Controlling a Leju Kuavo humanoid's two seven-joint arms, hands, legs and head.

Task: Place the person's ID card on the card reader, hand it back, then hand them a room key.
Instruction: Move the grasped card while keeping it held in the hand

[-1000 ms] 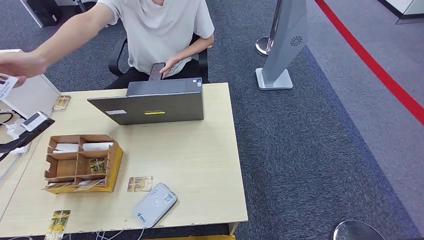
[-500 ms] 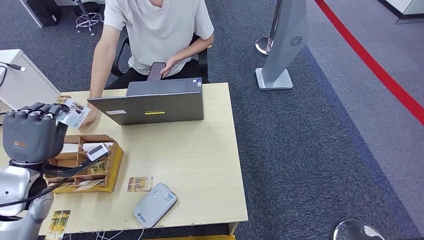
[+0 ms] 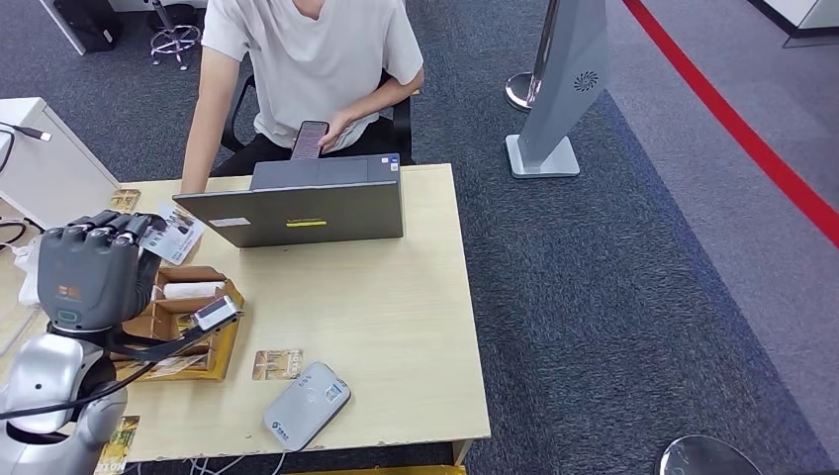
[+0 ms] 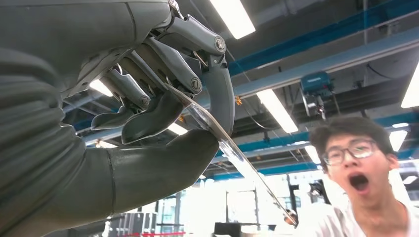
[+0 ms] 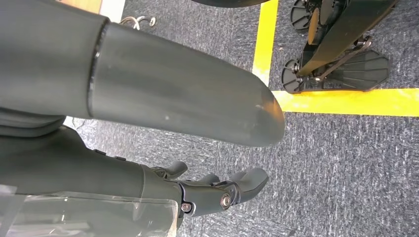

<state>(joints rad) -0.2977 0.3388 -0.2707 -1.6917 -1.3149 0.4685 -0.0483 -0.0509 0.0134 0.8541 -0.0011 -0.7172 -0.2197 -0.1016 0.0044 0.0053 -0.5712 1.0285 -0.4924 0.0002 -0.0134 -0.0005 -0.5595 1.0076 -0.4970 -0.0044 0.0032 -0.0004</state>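
My left hand (image 3: 94, 272) is raised over the table's left side, above the cardboard organiser (image 3: 230, 322). It pinches the person's ID card (image 3: 176, 235) between thumb and fingers. The left wrist view shows that card (image 4: 237, 158) edge-on, sticking out of my left hand (image 4: 163, 113) toward the person. The white card reader (image 3: 307, 404) lies near the table's front edge. A key card (image 3: 277, 363) lies just behind it. My right hand (image 5: 123, 168) hangs over the carpet, its fingers (image 5: 222, 190) loosely apart and holding nothing.
The person (image 3: 317, 59) sits behind an open grey laptop (image 3: 297, 208), holding a phone (image 3: 310, 139), one arm reaching down to the table's far left. A white cabinet (image 3: 40, 158) stands at the left. A grey sign stand (image 3: 559, 99) is on the carpet to the right.
One second ago the person held the card out at the far left. My left hand then came into view holding it and has since moved right and toward me.
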